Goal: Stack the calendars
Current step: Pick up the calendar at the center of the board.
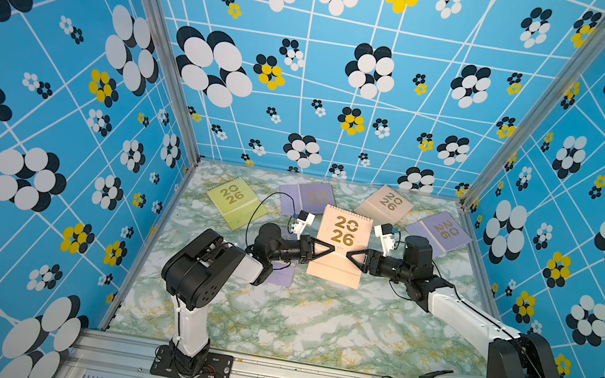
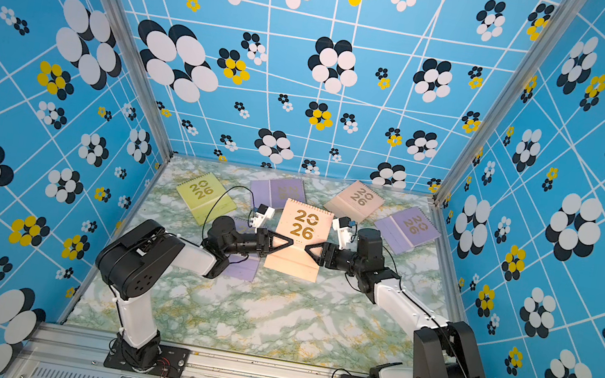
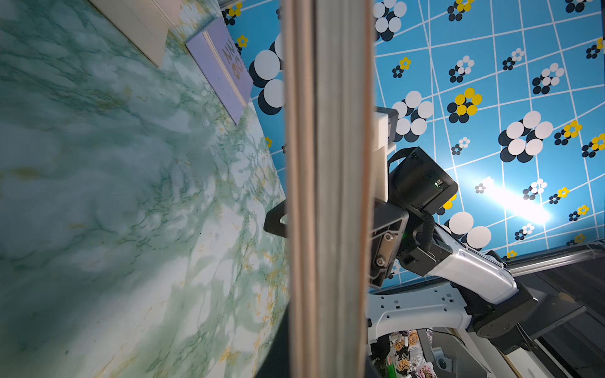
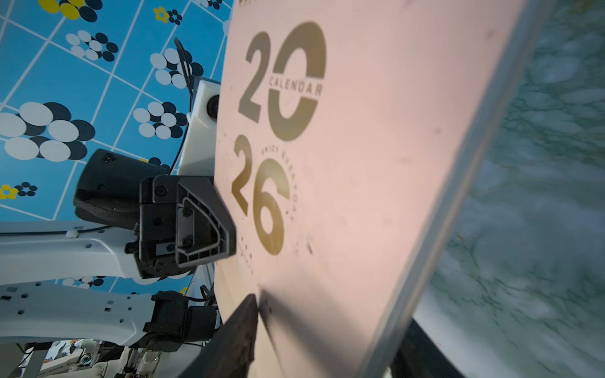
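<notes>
- No stack shows yet; the held peach calendar hangs over the middle of the counter, cover up, between the two arms
- The left gripper is clamped tight on its left edge; the right gripper has its jaws astride the right edge, but whether they press on it I cannot tell
- Five others lie singly:
  - the yellow-green calendar at the back left
  - the back lilac calendar
  - the second peach calendar at the back right
  - the right lilac calendar just beside the second peach one
  - the near lilac calendar, partly hidden under the left arm
- By my judgement the work has barely begun; every laying-down is left to do
- The counter is green-and-white marble print with gold veins; the walls are blue with white lines and black, white and yellow flowers; metal posts stand at the back corners
</notes>
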Available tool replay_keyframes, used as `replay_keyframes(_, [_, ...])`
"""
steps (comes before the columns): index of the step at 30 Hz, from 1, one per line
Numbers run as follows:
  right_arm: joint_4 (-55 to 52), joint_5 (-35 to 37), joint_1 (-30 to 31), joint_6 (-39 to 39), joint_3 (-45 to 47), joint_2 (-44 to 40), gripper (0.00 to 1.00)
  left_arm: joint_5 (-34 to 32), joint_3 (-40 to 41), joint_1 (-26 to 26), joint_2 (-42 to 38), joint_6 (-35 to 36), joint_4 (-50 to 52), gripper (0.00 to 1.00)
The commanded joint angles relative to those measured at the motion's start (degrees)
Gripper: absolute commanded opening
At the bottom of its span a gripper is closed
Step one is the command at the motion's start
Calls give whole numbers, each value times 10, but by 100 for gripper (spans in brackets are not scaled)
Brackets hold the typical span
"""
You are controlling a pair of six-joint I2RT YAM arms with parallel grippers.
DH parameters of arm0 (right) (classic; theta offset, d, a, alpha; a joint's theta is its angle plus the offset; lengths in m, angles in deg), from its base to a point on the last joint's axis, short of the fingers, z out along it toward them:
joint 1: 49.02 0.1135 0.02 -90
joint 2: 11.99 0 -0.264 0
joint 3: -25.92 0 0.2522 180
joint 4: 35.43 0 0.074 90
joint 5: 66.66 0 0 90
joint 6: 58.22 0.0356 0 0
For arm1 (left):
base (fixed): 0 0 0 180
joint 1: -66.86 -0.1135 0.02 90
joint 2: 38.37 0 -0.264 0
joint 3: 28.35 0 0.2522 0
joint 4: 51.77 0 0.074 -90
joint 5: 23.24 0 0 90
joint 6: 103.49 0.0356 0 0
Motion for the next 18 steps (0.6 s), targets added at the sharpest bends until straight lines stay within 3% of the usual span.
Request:
replay_keyframes(1, [49,-20,-4,20,-4,16,61,20,-5,7,-14,5,-48,0])
replay_keyframes(7, [84,-42,-4,44,-16,39,50,25,-9,18,-12,8,-48,0])
replay_keyframes(18, [54,-30,3,42,-19,16,1,27,-12,17,-16,29,-24,0])
